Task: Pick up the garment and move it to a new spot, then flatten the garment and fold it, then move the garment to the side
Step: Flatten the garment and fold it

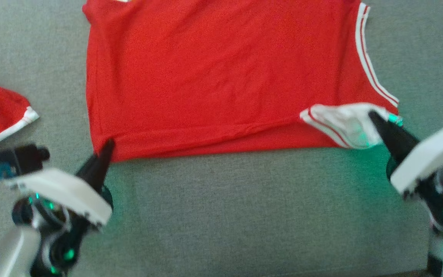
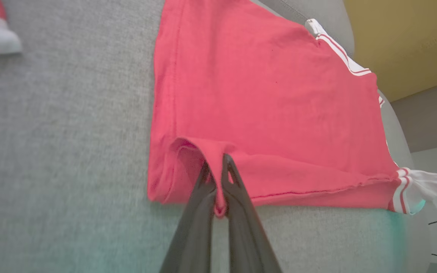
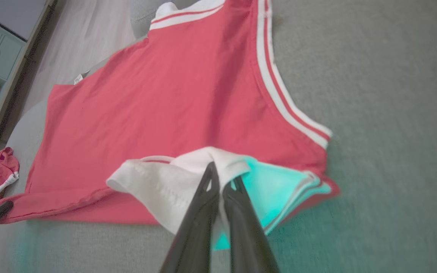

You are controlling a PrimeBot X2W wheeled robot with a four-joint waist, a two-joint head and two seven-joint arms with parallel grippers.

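Now the red jersey (image 1: 214,77) is spread on the grey cushion (image 1: 225,215), near-left hem corner pinched tight in the left gripper (image 1: 107,146), near-right white trim (image 1: 337,123) clamped in the right gripper (image 1: 377,117). For a clean fold, both corners should be lifted together and carried level toward the far edge, cloth kept taut.

Right hand (image 3: 218,178) pinches red garment's (image 3: 173,106) white trim

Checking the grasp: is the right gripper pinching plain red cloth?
No, the right gripper is shut on the white trim of the garment.
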